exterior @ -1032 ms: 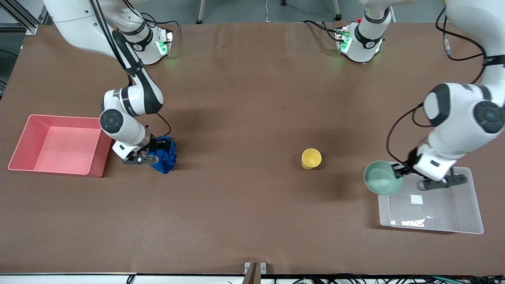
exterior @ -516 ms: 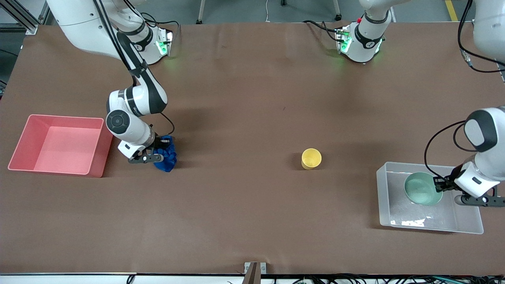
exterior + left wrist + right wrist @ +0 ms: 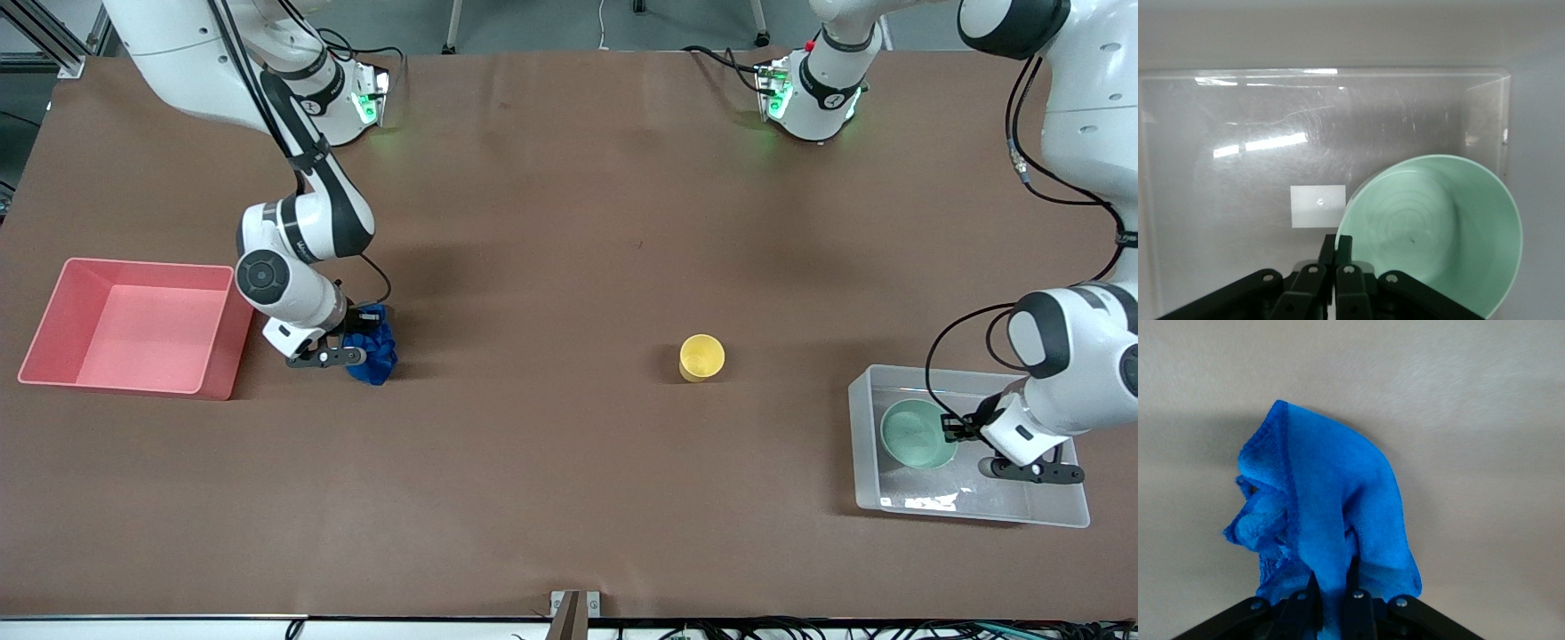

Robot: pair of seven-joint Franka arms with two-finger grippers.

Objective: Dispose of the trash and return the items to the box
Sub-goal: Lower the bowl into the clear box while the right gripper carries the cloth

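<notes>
My right gripper (image 3: 357,340) is shut on the blue wad of trash (image 3: 373,350), which still lies on the table beside the pink bin; the wad fills the right wrist view (image 3: 1325,520). My left gripper (image 3: 956,428) is shut on the rim of the mint-green bowl (image 3: 916,433) and holds it inside the clear box (image 3: 1058,511). In the left wrist view the bowl (image 3: 1438,227) sits over the box's bottom near its white label (image 3: 1317,205). The yellow cup (image 3: 701,356) stands upright on the table between the two grippers.
The pink rectangular bin (image 3: 53,307) stands at the right arm's end of the table, close to the right gripper. Both arm bases stand along the table's edge farthest from the front camera.
My left gripper carried the bowl from over the box's corner down into the box. My right gripper closed on the wad and barely moved.
</notes>
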